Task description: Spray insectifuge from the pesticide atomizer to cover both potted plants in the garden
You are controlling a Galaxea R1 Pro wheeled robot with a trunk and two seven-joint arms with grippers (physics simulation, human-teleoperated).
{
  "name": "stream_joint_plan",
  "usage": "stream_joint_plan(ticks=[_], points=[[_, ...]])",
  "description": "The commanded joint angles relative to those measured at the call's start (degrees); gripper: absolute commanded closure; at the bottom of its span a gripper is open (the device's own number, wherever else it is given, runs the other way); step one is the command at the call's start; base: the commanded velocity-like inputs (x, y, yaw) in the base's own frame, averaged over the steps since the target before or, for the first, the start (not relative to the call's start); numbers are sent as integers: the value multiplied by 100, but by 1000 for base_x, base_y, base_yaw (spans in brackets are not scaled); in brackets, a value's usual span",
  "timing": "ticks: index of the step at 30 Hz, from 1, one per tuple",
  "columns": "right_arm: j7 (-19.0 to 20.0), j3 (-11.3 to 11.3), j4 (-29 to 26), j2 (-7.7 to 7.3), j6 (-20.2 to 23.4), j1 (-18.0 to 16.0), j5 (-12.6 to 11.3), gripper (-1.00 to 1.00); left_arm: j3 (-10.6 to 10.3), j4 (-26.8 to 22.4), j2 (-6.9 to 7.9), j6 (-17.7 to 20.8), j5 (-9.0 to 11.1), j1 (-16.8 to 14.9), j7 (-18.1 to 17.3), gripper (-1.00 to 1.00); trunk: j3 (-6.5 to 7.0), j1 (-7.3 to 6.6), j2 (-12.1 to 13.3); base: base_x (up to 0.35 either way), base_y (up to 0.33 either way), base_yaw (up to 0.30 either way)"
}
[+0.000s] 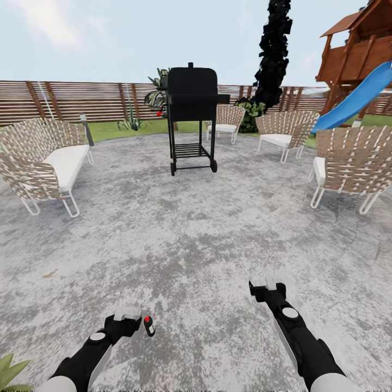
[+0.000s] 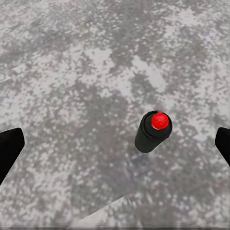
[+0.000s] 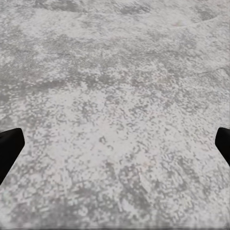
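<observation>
**Spray bottle on the patio, just beside the open left gripper**

The spray bottle [image 1: 149, 325] stands on the grey mottled patio [image 1: 196, 239], low in the head view and just to the right of the left gripper [image 1: 127, 313], not touching it. In the left wrist view the bottle [image 2: 153, 132] is a dark cylinder with a red top, standing on the paving between the two dark fingertips [image 2: 9, 148], nearer one of them and clear of both; the jaws stand wide apart with nothing held. The right gripper [image 1: 265, 283] hangs over bare paving, well apart from the bottle; in the right wrist view its fingertips [image 3: 9, 148] sit at opposite edges over the patio [image 3: 115, 115], likewise spread and holding nothing.

Farther out, a black barbecue grill [image 1: 191, 117] stands on the far side of the patio. Woven chairs with white cushions ring the paving: a sofa [image 1: 46, 160] at left, a chair [image 1: 353, 163] at right, two more [image 1: 286, 133] near the far rim. Behind them run a strip of lawn [image 1: 117, 129], a wooden slat fence [image 1: 81, 100], a dark tall tree [image 1: 274, 49] and a wooden play tower with a blue slide [image 1: 356, 98]. Green leaf tips [image 1: 10, 370] show at the lower left corner.
</observation>
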Motion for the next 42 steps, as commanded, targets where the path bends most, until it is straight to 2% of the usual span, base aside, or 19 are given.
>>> stream_joint_plan(ticks=[1, 5, 9, 14, 22, 30, 42], points=[[1, -1, -11, 0, 37, 2, 60, -100, -14, -7, 3, 7, -28, -1, -4, -100, -37, 1, -4, 0, 0, 0], [4, 0, -11, 0, 37, 1, 60, -100, -14, -7, 3, -24, -38, -1, -2, -100, -162, 11, -9, 0, 0, 0], [6, -6, -11, 0, 30, -1, 59, -100, -12, 39, -4, -433, -45, 11, -1, -100, -287, 22, -14, 0, 0, -22], [7, -8, -11, -7, 29, -1, 53, -100, 12, 221, -10, -671, -42, 36, -1, -100, -441, 34, -21, 0, 0, -119], [7, -9, -11, -2, 29, 1, 52, -100, 21, 272, -15, -736, -45, 42, -1, -100, -655, 55, -32, 0, 0, -209], [7, -1, -12, 8, 29, 1, 54, -100, 28, 275, -15, -762, -33, 43, -1, -100, -837, 76, -43, 0, 0, -36], [7, 0, -14, 9, 35, 2, 52, -100, 38, 274, -13, -787, -12, 43, -1, -100, -837, 76, -43, 0, 62, -65]])
